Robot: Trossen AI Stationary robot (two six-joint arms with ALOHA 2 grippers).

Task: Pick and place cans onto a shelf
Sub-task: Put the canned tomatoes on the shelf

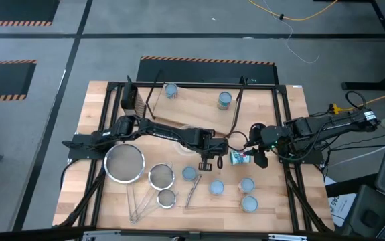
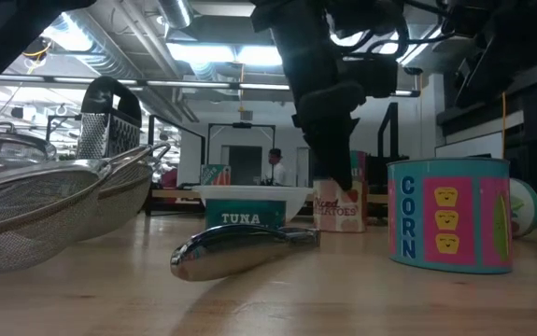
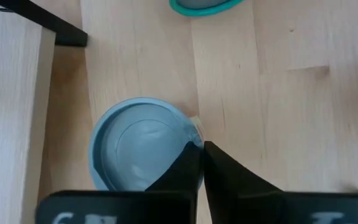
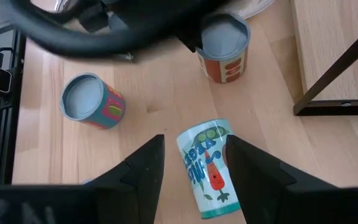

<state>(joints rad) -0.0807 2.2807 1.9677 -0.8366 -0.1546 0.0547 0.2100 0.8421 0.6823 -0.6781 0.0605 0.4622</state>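
A can with a pale blue top [image 3: 135, 146] and a tomato label [image 4: 223, 59] stands upright on the table beside the shelf's black leg [image 3: 48, 28]. My left gripper [image 3: 201, 148] is shut at this can's rim, coming down at a slant [image 2: 341, 177]. A carrot-and-pea can [image 4: 207, 168] lies on its side on the table. My right gripper [image 4: 194, 138] hovers open above it, one finger on either side, touching nothing. Two cans [image 1: 171, 90] [image 1: 225, 100] stand on the shelf [image 1: 195, 107]. My left gripper's shut fingertips [image 3: 191, 155] meet at the edge of the tomato can's top rim [image 3: 188, 127], slanting down from above. None of the can's body is between them. I cannot tell whether they pinch the rim's lip. The can stands upright on the table.
Several more cans stand at the table's near right [image 1: 217, 188] [image 1: 247, 185] [image 1: 249, 203] [image 1: 190, 174]. Three steel strainers [image 1: 124, 164] [image 1: 161, 176] [image 1: 167, 197] lie at the near left. A grater [image 2: 109, 121] stands by the shelf's left end. Corn [image 2: 448, 213] and tuna [image 2: 252, 207] cans are close by.
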